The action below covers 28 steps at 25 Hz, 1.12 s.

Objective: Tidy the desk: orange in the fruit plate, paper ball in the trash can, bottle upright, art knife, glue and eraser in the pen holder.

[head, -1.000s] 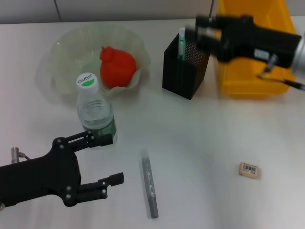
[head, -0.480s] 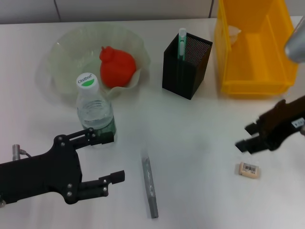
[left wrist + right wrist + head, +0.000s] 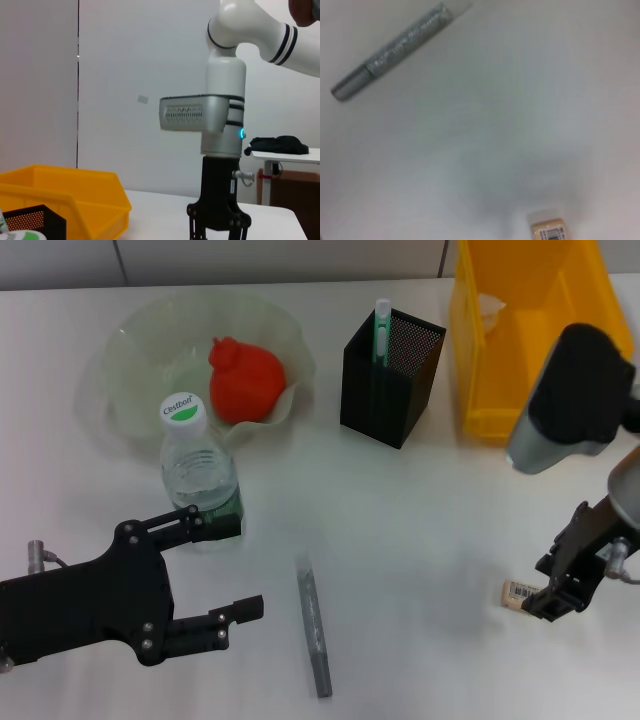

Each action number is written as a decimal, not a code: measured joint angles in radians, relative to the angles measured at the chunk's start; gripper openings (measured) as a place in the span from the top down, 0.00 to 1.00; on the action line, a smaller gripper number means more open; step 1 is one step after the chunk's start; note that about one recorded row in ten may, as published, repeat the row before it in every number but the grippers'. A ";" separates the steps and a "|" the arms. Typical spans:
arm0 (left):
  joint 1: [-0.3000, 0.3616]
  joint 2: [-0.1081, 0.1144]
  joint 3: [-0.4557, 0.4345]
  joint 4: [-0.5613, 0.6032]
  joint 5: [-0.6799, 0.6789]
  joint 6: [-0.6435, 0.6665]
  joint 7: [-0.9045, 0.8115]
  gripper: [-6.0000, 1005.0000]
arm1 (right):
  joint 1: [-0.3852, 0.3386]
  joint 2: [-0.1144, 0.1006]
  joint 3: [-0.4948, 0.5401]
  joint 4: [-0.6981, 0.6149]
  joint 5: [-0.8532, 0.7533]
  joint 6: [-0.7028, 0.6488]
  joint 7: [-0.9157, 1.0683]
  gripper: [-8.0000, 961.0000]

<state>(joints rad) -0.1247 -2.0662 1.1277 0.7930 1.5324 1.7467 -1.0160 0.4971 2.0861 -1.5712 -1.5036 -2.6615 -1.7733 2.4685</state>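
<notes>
The orange (image 3: 246, 380) lies in the pale-green fruit plate (image 3: 130, 340). The bottle (image 3: 200, 475) stands upright in front of the plate. My left gripper (image 3: 245, 570) is open beside the bottle, one finger near its base. The black pen holder (image 3: 388, 380) holds a green-and-white tube (image 3: 381, 325), the glue by its look. A slim grey art knife (image 3: 313, 625) (image 3: 390, 47) lies flat at front centre. The beige eraser (image 3: 518, 592) (image 3: 547, 230) lies at front right, with my right gripper (image 3: 548, 588) open and low right beside it. A white paper ball (image 3: 487, 308) sits in the yellow trash can (image 3: 530, 405).
The right arm's grey forearm (image 3: 575, 400) hangs over the trash can's near corner. The left wrist view shows the right arm (image 3: 220, 150) upright over the table, with the trash can (image 3: 65, 197) and pen holder (image 3: 35, 220) closer in.
My right arm swung from above the pen holder and trash can down to the eraser at front right. The left arm, bottle and art knife have not moved.
</notes>
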 joint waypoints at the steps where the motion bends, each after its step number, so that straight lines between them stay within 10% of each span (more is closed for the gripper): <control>1: 0.000 0.000 0.000 0.000 0.000 0.000 0.000 0.24 | 0.003 0.000 -0.009 0.008 -0.003 0.008 0.005 0.49; 18: -0.001 0.000 -0.001 0.000 0.000 0.001 0.003 0.24 | 0.028 0.002 -0.098 0.120 -0.006 0.122 0.019 0.50; 22: -0.001 0.000 -0.002 0.000 0.000 0.000 0.005 0.24 | 0.035 0.002 -0.090 0.135 -0.004 0.129 0.022 0.67; 28: -0.001 0.000 -0.002 0.008 0.000 0.002 -0.001 0.24 | -0.004 0.001 0.077 -0.088 0.117 0.103 0.042 0.73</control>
<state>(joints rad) -0.1258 -2.0663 1.1262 0.8006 1.5322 1.7486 -1.0173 0.4936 2.0870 -1.4945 -1.5914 -2.5447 -1.6700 2.5108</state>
